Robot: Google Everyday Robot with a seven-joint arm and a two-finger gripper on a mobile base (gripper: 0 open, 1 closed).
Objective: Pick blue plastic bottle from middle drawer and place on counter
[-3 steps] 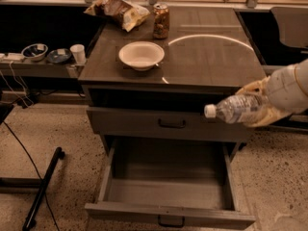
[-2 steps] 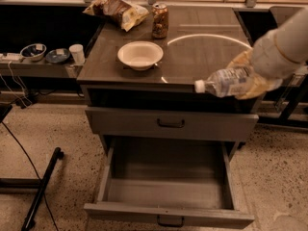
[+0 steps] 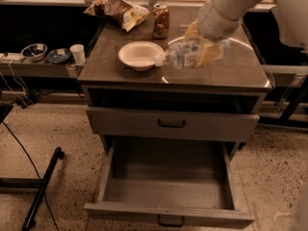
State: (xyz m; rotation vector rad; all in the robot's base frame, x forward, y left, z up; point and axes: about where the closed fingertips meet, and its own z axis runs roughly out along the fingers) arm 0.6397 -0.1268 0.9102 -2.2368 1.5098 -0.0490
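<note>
Biggest thing first: the worktop (image 3: 231,73) is seen as a broad glossy slab with a curved streak of light on it. Below it the middle drawer (image 3: 168,189) is pulled right out, and nothing is seen inside it. The shallower drawer front (image 3: 144,124) above it is shut.

The robot's pale arm (image 3: 236,1) is reached in from the upper right, over the worktop. A crumpled snack bag (image 3: 118,11) is parked at the back edge, a white bowl (image 3: 141,55) sits left of centre, and a brown can (image 3: 160,20) is stood behind the bowl.

The hand (image 3: 203,52) is found over the middle of the worktop, clamped around the blue plastic bottle (image 3: 180,57). The bottle is held lying sideways, with its white cap (image 3: 159,60) pointed at the bowl and just beside its rim. Whether the bottle is touching the surface or hanging just above it can't really be told from here.

So the pick looks done, and the placing step is what's in hand. For the next move, the bottle would probably need to be lowered onto a bare patch to the right of the bowl and let go gently. It's round and crinkly, so a roll toward the bowl or the front edge should be watched for.
</note>
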